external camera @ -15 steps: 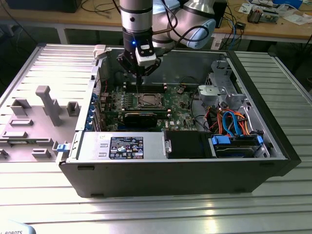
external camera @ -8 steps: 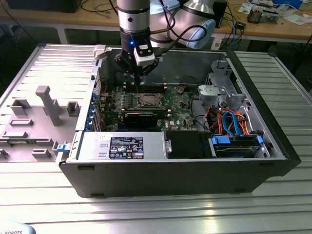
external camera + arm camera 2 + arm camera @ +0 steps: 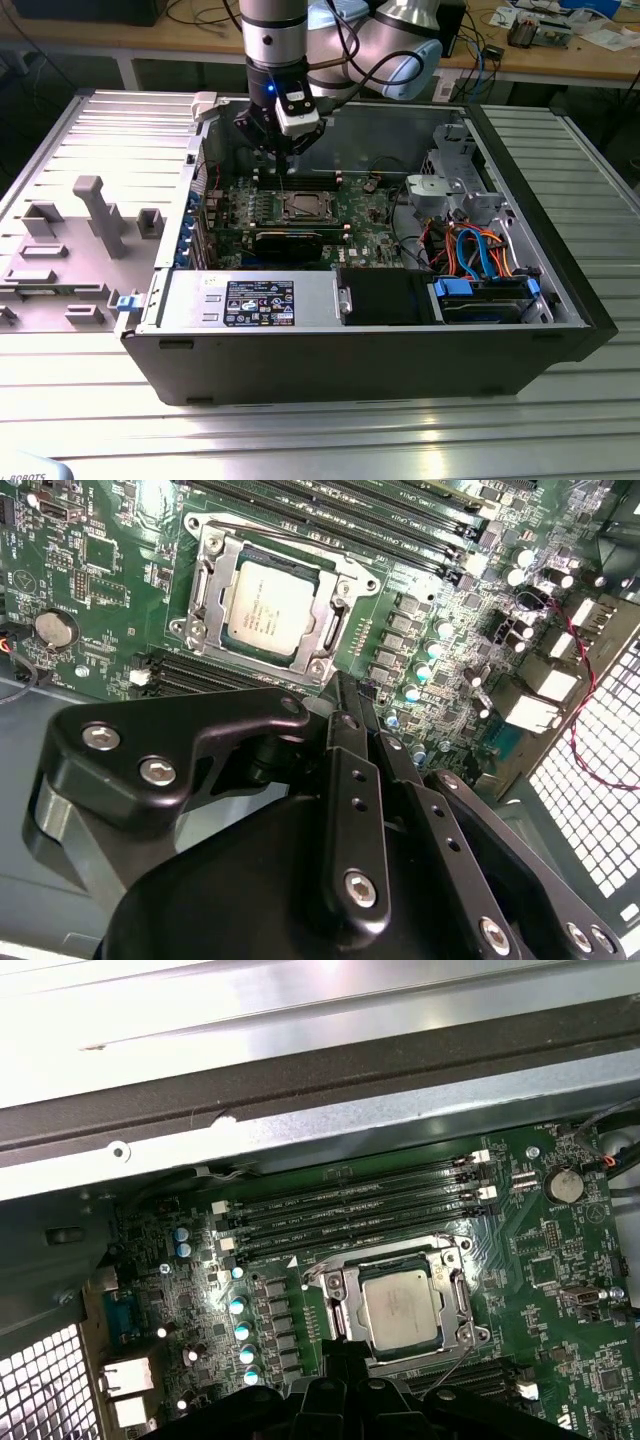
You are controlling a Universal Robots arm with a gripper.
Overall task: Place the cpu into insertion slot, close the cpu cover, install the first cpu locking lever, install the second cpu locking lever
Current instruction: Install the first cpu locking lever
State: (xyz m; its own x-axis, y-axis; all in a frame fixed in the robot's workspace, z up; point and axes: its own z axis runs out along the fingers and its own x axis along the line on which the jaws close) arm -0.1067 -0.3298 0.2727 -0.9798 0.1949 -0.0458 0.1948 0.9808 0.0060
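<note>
The gripper [image 3: 289, 157] hangs over the green board [image 3: 365, 235] inside the computer case [image 3: 560, 300], fingers pressed together. The cpu [image 3: 272, 608] lies in the insertion slot [image 3: 331, 620], with the cpu cover [image 3: 215, 585] flat around it. Long black memory slots [image 3: 350, 1210] run just beside.

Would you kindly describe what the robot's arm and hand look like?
The arm is a silver-grey tube with black bands, a pale blue joint cap, a small blue light and black cables beside it. A white box sits at the wrist. The hand is matt black, built of jointed links fastened with silver screws.
</note>
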